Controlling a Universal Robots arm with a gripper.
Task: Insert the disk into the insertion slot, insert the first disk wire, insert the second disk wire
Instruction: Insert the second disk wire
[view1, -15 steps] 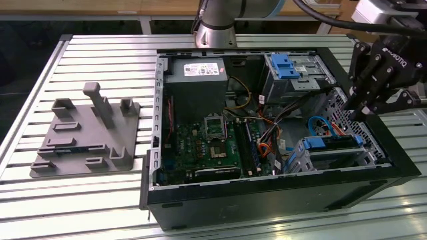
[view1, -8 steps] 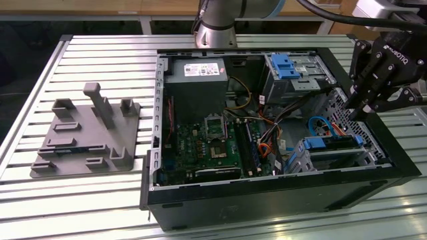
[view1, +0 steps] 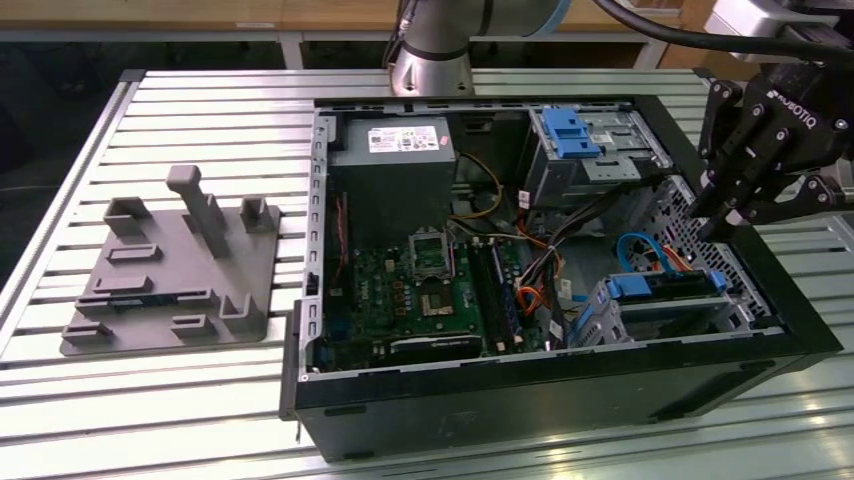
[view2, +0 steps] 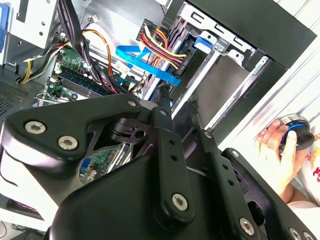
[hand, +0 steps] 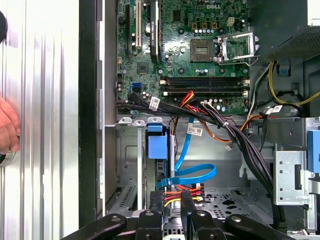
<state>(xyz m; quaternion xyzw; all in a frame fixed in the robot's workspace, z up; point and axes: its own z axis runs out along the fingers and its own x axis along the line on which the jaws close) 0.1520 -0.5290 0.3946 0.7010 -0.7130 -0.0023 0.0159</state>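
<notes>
Inside, one disk (view1: 665, 290) sits in one insertion slot (view1: 681, 315).

Brand lettering on gripper (view1: 721, 222) and motherboard (hand: 200, 50).

The work surface was a table (view1: 160, 395) made of pale, ribbed aluminium slats running across the exterior view, their grooves catching a soft overhead light that left bright streaks near the front edge. Beyond the table's far edge stood a white horizontal rail (view1: 200, 36), and behind it a band of light wooden furniture (view1: 160, 12). Dark shadow filled the space under that rail, at the far corner on the exterior view's left. In the first wrist view the same slatted surface (hand: 45, 125) appeared as pale, evenly lit strips beside the table's load.
</notes>
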